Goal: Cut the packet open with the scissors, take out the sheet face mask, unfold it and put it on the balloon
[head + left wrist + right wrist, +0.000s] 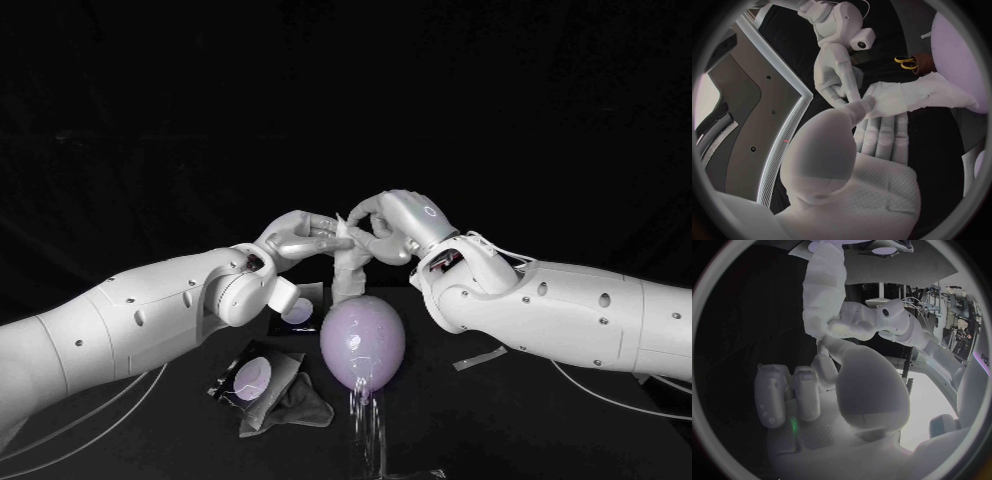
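Just above the balloon (361, 340), the left robot hand (299, 237) and right robot hand (387, 226) both pinch the sheet mask (351, 264), which dangles toward the balloon's top.

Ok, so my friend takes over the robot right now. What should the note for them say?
Left hand: pinches one side of the sheet mask, raised above the balloon.
Right hand: holds the mask's other side.
The packet lies on the table beside the balloon, on the left arm's side. The scissors lie on the table too.
Done: the mask is out of the packet.
Left: it looks bunched, so spread it out and lay it on the balloon.
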